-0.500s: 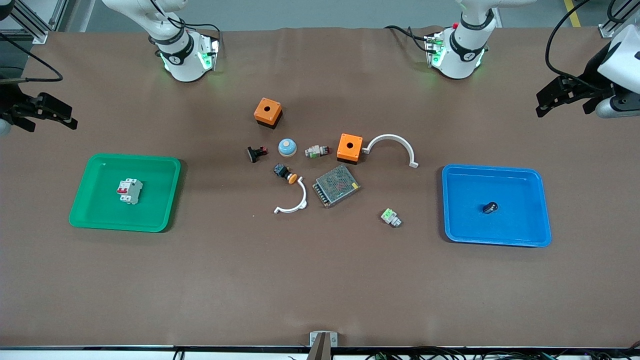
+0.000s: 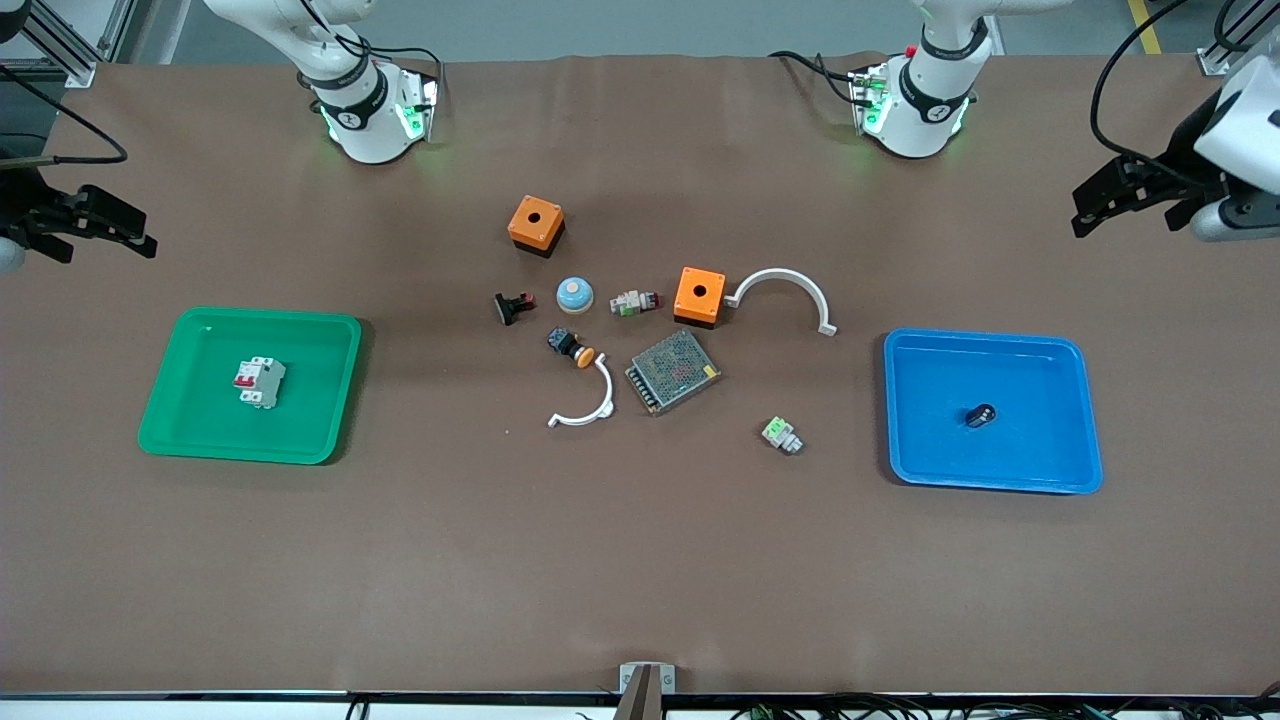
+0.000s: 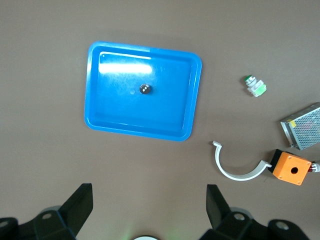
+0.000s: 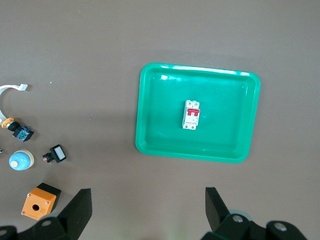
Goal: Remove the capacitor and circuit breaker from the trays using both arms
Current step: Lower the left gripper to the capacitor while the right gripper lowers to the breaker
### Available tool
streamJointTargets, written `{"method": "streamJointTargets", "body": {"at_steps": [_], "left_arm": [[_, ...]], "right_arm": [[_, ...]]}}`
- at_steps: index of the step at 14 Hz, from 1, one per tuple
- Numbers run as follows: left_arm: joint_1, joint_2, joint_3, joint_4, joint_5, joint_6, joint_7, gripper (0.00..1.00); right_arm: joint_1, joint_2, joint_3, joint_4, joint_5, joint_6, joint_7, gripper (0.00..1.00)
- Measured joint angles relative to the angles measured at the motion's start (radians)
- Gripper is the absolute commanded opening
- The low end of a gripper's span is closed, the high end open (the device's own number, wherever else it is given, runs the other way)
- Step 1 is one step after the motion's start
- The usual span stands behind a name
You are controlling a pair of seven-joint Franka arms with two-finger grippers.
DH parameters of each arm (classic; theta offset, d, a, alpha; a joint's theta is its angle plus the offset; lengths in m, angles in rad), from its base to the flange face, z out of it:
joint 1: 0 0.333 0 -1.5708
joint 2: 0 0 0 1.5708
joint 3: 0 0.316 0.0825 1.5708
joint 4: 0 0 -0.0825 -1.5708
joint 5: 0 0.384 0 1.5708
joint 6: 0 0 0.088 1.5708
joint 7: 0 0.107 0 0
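The capacitor, a tiny black cylinder with a silvery end, lies in the blue tray; it also shows in the left wrist view inside that tray. The breaker, a white block with a red toggle, lies in the green tray; the right wrist view shows it in that tray. My left gripper is open and empty, high above the left arm's end of the table. My right gripper is open and empty, high above the right arm's end.
Between the trays lie two orange boxes, a blue-capped button, a black-and-red switch part, a black push button with orange cap, a metal power supply, two white curved brackets and two white-and-green connectors.
Both grippers have shifted very slightly; the capacitor and the breaker lie still in their trays.
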Motion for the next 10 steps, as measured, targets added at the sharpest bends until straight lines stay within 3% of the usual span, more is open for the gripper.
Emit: {"method": "streamJointTargets", "body": {"at_steps": [2,5,8,10], "left_arm": [[0.007,0.073,0.005,-0.006,0.003,0.025,0.0,1.0],[0.064,0.2,0.008,-0.047,0.007,0.186,0.004,1.0],[0.094,0.261,0.008,-0.187,0.008,0.448,0.006,1.0],[0.102,0.3,0.008,-0.26,0.008,0.571,0.006,1.0]], "right_arm": [[0.0,0.0,0.0,0.0,0.0,0.0,0.0,1.0],[-0.001,0.0,-0.005,0.016,0.0,0.005,0.001,1.0],[-0.012,0.04,-0.016,0.042,0.0,0.012,0.001,1.0],[-0.022,0.127,-0.016,0.062,0.0,0.045,0.001,1.0]]}}
